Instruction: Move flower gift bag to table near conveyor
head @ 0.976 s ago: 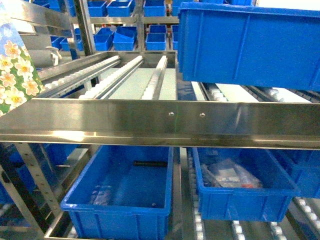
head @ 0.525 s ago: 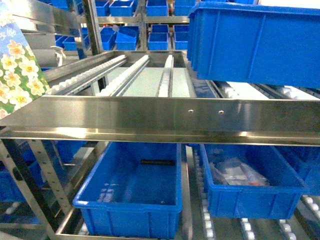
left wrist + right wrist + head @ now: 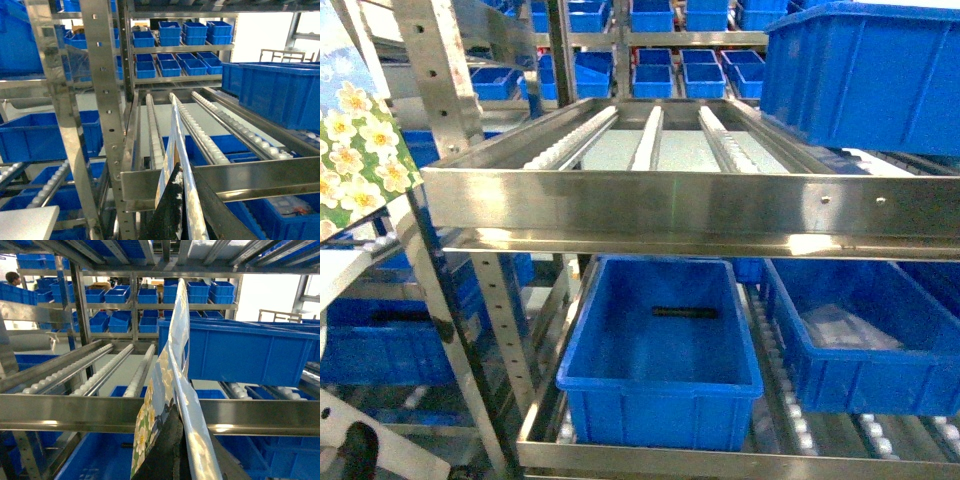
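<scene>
The flower gift bag (image 3: 360, 160), blue with white and yellow blossoms, hangs at the far left of the head view. Both wrist views show it edge-on. My left gripper (image 3: 180, 210) is shut on the bag's thin rim (image 3: 176, 135), with a black finger (image 3: 170, 205) pressed against it. My right gripper (image 3: 182, 450) is shut on the bag (image 3: 172, 365) too, its flowered side facing left. The conveyor (image 3: 650, 140), steel roller tracks with white wheels, slopes away straight ahead. A white corner of the table (image 3: 25, 222) shows low on the left, and its edge (image 3: 342, 272) lies under the bag.
A steel rack upright (image 3: 450, 180) stands close on the left. Blue bins sit on the lower level (image 3: 660, 360) and beside it (image 3: 860, 350). A large blue bin (image 3: 865, 75) rests on the upper right tracks. More bins fill the far shelves (image 3: 170, 55).
The head view has drawn back and swung left: the steel shelf front and bins slid right and shrank, and the rack upright came into view. The bag stays at the left edge.
</scene>
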You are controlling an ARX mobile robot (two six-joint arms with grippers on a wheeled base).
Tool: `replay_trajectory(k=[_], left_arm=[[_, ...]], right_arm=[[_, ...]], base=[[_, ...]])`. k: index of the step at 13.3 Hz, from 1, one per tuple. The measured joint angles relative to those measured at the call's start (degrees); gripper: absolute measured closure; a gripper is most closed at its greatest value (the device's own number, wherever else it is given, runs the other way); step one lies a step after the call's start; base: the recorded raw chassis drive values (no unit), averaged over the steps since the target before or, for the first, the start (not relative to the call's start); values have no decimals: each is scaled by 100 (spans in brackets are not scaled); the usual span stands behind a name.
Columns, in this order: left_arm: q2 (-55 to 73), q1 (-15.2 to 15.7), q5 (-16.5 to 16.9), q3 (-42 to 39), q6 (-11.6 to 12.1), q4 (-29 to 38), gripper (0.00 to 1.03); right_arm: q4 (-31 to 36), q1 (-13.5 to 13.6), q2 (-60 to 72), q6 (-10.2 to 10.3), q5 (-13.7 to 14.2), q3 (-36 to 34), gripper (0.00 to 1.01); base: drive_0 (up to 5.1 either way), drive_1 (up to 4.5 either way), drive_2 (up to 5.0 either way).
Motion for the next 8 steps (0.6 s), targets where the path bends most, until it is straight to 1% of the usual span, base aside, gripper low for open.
replay_trajectory(k=[8], left_arm=[[0, 0, 0, 0, 2, 4, 101]], right_arm=[[-2, 0, -2, 0, 0, 0, 99]], base=[[-461, 87, 392]])
